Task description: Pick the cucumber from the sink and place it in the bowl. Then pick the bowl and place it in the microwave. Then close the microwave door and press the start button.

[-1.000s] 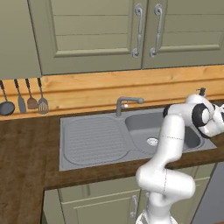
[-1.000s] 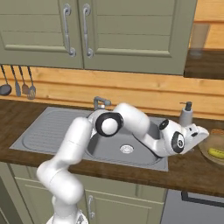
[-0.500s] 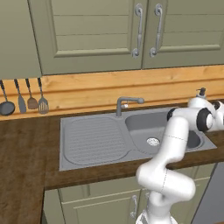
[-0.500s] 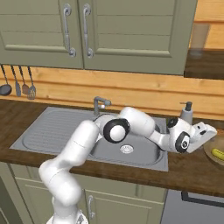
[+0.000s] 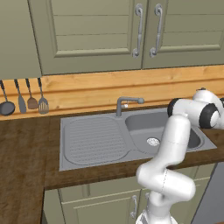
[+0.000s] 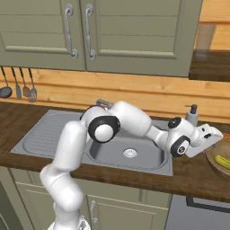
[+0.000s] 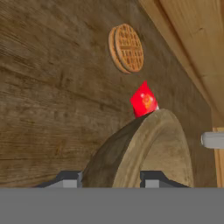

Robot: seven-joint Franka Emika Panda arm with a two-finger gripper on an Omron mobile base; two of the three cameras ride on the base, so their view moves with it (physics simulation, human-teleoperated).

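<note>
Wooden counter [image 7: 43, 109]: pincer [image 7: 113, 177] astride bowl [image 7: 148, 148] rim; no legible writing.

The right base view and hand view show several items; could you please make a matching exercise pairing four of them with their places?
Things:
1. small yellow-green cucumber piece
2. round brown waffle
3. red packet
4. grey curved faucet

Places:
A. behind the grey metal sink basin
B. inside the brown wooden bowl
C. flat on the dark wooden counter, apart from the bowl
D. just past the bowl's rim

Pairs: 1-B, 2-C, 3-D, 4-A
</note>
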